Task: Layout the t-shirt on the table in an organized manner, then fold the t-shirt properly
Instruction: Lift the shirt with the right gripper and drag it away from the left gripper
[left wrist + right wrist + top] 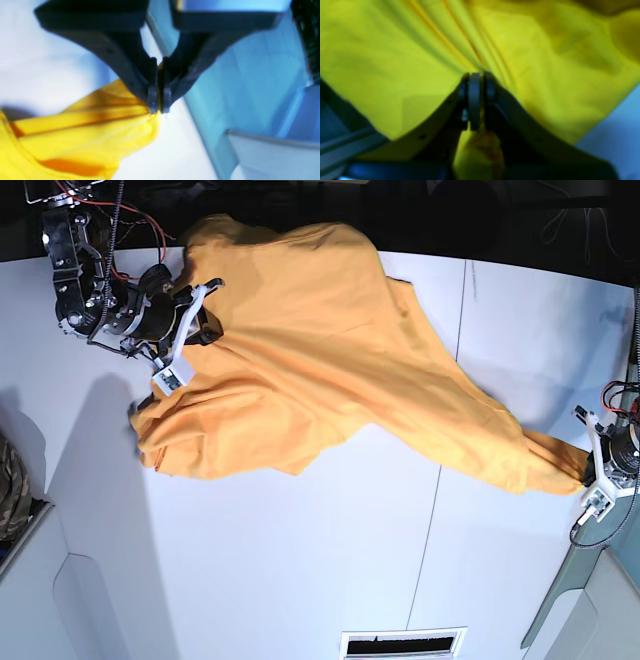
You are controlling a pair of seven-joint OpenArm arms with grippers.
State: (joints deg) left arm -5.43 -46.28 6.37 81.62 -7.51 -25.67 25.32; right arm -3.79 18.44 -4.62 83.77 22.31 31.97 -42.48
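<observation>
The orange-yellow t-shirt is stretched in a rumpled diagonal across the white table, from the far left to the right edge. In the base view my right gripper bites into its upper left part, with cloth bunched below it. Up close, the right gripper is shut on a fold of the t-shirt, pleats fanning away from it. My left gripper holds the thin stretched tip at the table's right edge. In its wrist view the left gripper is shut on the t-shirt, well above the table.
A camouflage cloth lies at the left edge in a bin. A dark slotted vent sits at the table's near edge. The table's right edge runs just beside the left gripper. Thin seams cross the tabletop.
</observation>
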